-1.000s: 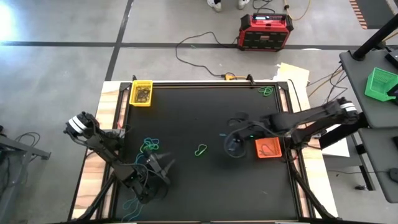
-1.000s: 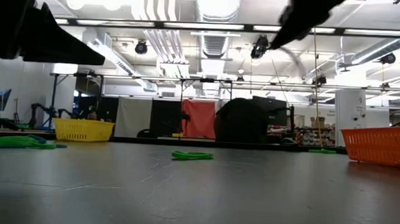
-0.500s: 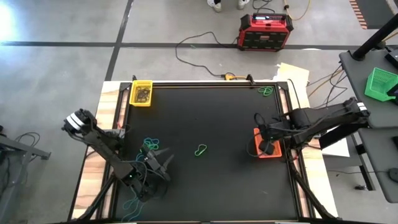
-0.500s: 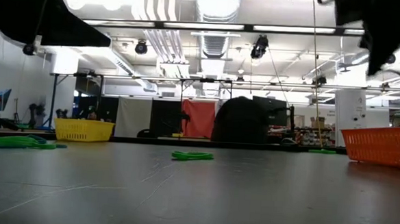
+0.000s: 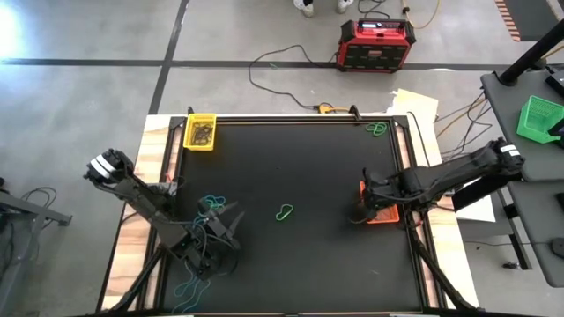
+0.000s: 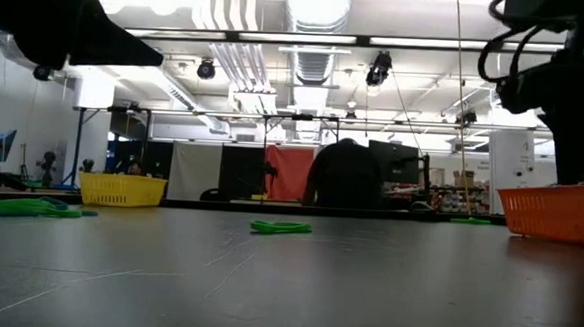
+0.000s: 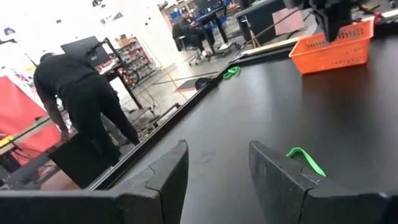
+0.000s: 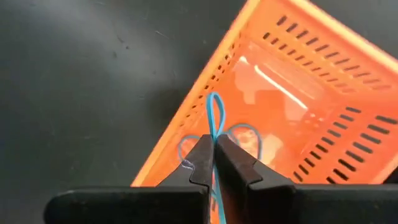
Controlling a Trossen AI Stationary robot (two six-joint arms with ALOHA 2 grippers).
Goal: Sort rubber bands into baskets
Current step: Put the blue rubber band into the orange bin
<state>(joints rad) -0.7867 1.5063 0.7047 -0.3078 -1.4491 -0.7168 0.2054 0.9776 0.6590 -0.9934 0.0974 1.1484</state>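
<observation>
Directly below the right claw (image 8: 214, 163), clamped on a blue band (image 8: 215, 121), sits the orange basket (image 8: 323, 106). Left claw (image 7: 217, 168), fingers apart, hovers near a green band (image 7: 306, 160).

Bright ceiling strip lights (image 6: 309, 36) glare in the low view, silhouetting dark arms.

The surface (image 5: 291, 167) is showing as a matt black sheet, faintly scuffed and catching dull light in the low view, with pale bare wood (image 5: 157, 141) edging it. The orange basket (image 8: 292, 106) is looking like moulded plastic mesh, slightly glossy and translucent. The blue rubber band (image 8: 216, 121) is appearing thin, smooth and elastic. The right gripper (image 8: 214, 163) is showing matt black fingers (image 8: 239, 171) with a hard, smooth plastic look.
</observation>
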